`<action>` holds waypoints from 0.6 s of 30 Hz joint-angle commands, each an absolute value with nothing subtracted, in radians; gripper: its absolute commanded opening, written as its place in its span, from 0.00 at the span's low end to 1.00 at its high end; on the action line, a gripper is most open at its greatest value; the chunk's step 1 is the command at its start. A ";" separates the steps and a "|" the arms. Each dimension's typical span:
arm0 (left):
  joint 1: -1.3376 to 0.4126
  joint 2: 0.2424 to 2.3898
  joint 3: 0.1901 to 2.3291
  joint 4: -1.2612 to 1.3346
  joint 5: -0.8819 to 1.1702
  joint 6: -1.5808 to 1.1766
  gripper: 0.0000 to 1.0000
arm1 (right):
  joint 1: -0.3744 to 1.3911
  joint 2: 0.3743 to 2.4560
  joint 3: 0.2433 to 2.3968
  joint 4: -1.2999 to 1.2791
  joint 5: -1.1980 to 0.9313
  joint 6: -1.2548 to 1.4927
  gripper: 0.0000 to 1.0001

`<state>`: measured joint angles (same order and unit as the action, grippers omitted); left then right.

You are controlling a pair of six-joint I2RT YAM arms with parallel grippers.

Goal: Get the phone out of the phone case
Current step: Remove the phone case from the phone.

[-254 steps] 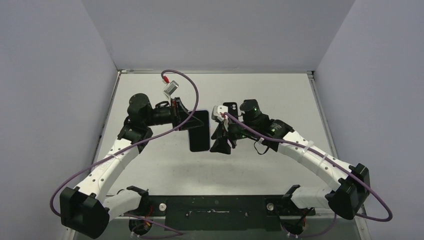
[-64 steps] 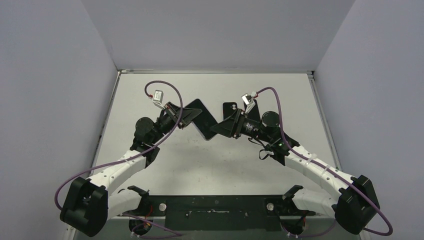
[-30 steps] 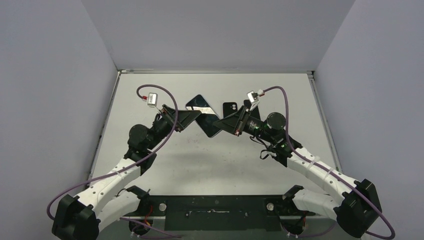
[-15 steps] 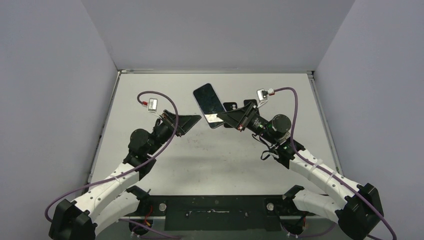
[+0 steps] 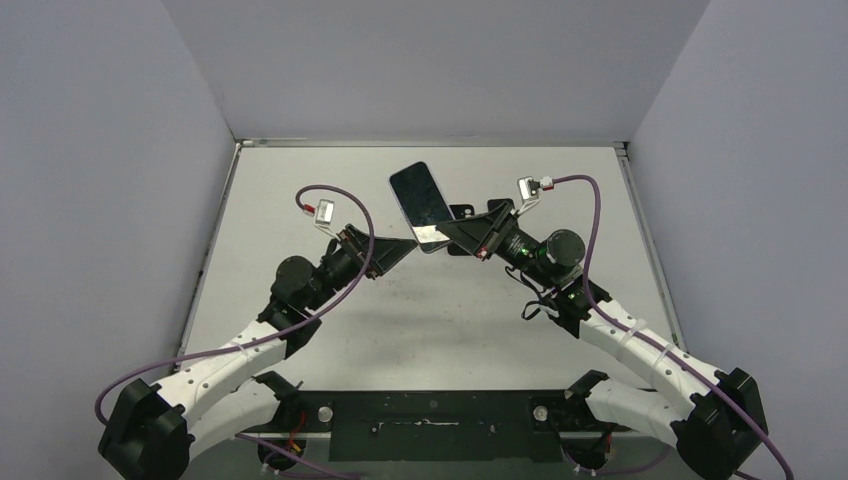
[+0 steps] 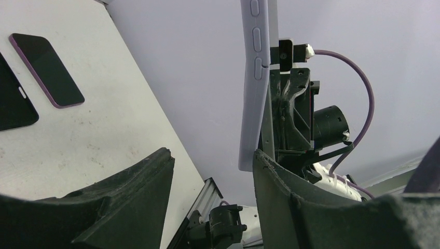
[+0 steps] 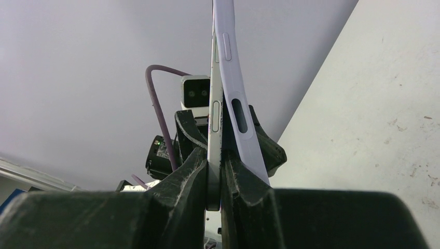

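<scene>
My right gripper (image 5: 437, 237) holds the phone (image 5: 420, 200) up above the table, its dark screen facing the top camera. In the right wrist view the right gripper (image 7: 215, 179) is shut on the phone's silver edge (image 7: 214, 124). The lavender phone case (image 7: 236, 78) bends away from the phone outside the right-hand finger. My left gripper (image 5: 398, 254) is open, just left of and below the phone, holding nothing. In the left wrist view the left gripper (image 6: 210, 171) stands apart from the case's edge (image 6: 254, 104), which rises beside its right finger (image 6: 270, 171).
A black case (image 5: 462, 212) lies on the white table (image 5: 300, 200) behind the right gripper. The left wrist view shows a dark slab with a purple rim (image 6: 46, 70) lying on the table and another black flat item (image 6: 13, 109). Grey walls enclose the table.
The left gripper has come away from the phone and opened wider. The right gripper has swung the phone up and toward the back.
</scene>
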<state>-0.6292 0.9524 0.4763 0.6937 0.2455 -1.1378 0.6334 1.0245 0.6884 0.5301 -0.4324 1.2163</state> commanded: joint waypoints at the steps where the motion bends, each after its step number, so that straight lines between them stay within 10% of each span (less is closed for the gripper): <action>1: -0.648 0.964 0.501 0.754 0.236 -1.106 0.54 | 0.627 0.986 0.706 0.678 -0.416 1.224 0.00; 18: -0.683 0.996 0.531 0.801 0.234 -1.098 0.56 | 0.627 0.998 0.712 0.661 -0.442 1.212 0.00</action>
